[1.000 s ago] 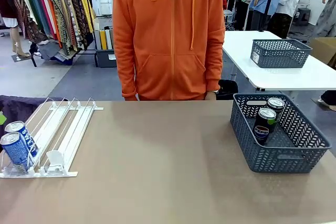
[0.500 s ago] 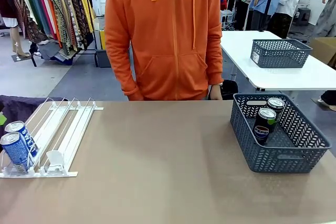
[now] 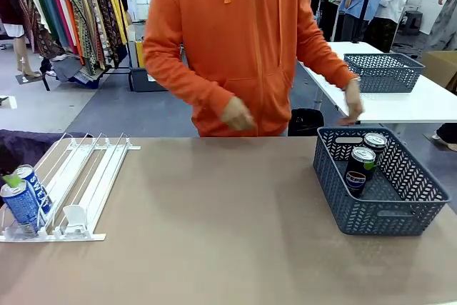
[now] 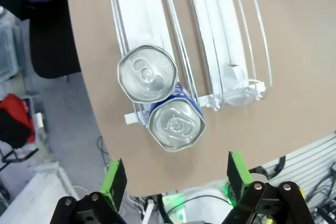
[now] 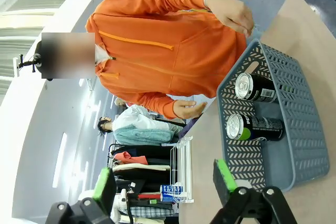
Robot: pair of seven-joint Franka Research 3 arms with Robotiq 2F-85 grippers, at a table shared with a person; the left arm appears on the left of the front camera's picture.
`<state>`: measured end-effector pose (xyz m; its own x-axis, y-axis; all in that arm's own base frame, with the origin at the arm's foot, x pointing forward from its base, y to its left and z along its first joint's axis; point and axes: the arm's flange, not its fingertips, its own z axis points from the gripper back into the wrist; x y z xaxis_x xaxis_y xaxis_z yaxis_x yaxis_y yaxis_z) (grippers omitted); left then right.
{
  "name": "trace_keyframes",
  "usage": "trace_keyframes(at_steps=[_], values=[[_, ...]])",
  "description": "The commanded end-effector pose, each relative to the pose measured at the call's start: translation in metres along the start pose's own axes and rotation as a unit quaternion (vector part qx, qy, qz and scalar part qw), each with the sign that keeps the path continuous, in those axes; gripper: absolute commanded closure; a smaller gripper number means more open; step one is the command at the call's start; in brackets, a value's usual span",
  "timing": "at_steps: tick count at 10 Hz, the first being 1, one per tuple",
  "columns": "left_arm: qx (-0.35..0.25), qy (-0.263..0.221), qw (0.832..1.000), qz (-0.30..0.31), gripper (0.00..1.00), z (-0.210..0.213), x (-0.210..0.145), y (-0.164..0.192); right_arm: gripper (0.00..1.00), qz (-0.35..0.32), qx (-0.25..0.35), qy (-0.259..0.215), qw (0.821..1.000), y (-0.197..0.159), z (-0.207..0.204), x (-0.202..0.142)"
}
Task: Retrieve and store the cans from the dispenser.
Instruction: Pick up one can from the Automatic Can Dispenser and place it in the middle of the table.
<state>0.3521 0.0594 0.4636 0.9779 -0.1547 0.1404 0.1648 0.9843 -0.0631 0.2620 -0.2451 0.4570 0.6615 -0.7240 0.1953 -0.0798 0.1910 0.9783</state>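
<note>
At the worktop's [image 3: 228, 233] near left corner, front view: the dispenser [image 3: 93, 169] is cut off by the frame edge. Two blue cans [image 3: 20, 205] stand one behind the other at its stopper end. Just one green pad [image 3: 13, 178] of the left gripper pokes in beside them.

Left wrist view: left gripper [image 4: 176, 174] hangs short of both silver tops [image 4: 176, 124], jaws spread wide, nothing between them. Blue sides mostly hidden under the lids.

Near the right edge, the basket [image 3: 385, 216] holds two black cans [image 3: 360, 169], lower halves hidden by its wall.

Right wrist view: right gripper [image 5: 164, 179] spread wide, empty, well apart from the basket [image 5: 299, 129].

Since half a second ago: the person's arms, then hanging by the far edge, are raised. One hand [image 3: 352, 108] is over the basket's far rim, fingers loose, contact uncertain. The other hand [image 3: 235, 113] is loosely curled, empty. Green pad is nearer the cans. Cans unmoved.
</note>
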Motion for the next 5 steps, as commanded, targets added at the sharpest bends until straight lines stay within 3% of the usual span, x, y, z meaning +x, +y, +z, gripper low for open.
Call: trace_keyframes(at_steps=[1, 5], values=[[-0.012, -0.007, 0.999, 0.029, 0.0, -0.009, 0.007, -0.002, 0.0, 0.006, 0.009, -0.004, 1.0, 0.002, -0.002, 0.001], [0.001, -0.01, 0.998, 0.061, 0.0, -0.037, 0.016, -0.005, 0.0, 0.006, 0.009, -0.004, 1.0, 0.002, -0.002, 0.001]])
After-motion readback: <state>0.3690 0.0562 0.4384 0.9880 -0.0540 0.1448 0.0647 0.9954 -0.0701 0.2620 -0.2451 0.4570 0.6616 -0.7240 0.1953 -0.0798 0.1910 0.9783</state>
